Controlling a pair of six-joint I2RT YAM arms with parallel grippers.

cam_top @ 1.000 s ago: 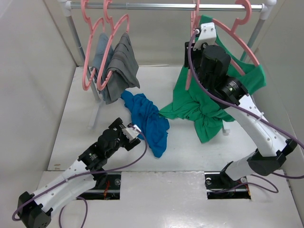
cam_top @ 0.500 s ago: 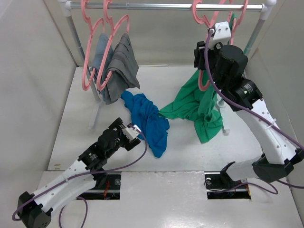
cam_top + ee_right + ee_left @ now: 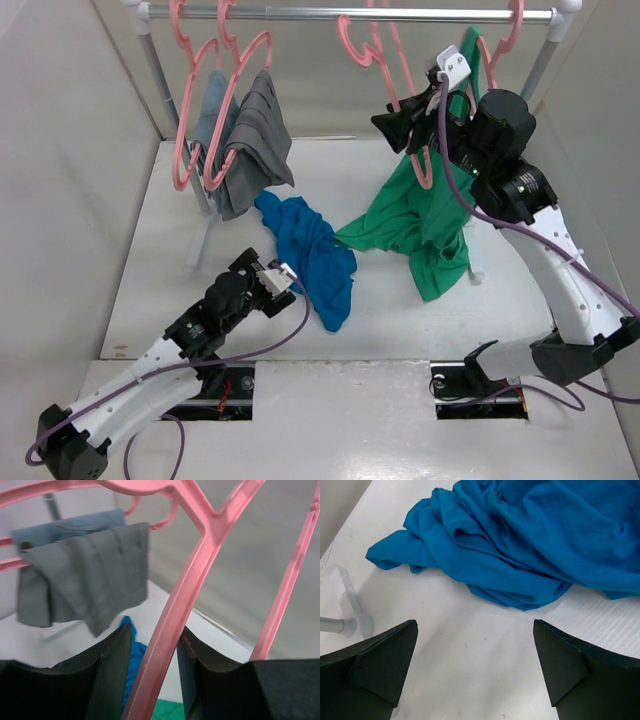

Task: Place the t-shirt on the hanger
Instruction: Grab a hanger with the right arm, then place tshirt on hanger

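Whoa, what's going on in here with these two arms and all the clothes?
The right arm's fingers are closed on a pink hanger up by the rail, beside the hung green top. The left arm's fingers hover wide open next to the blue t-shirt, which lies crumpled on the table, not yet picked up.

We see the t-shirt (image 3: 305,255) on the table (image 3: 160,290) at centre frame, and the hanger (image 3: 423,172) upper right, under the rail (image 3: 300,13).

Overhead overview, close wrist views, t-shirt (image 3: 310,255) shared
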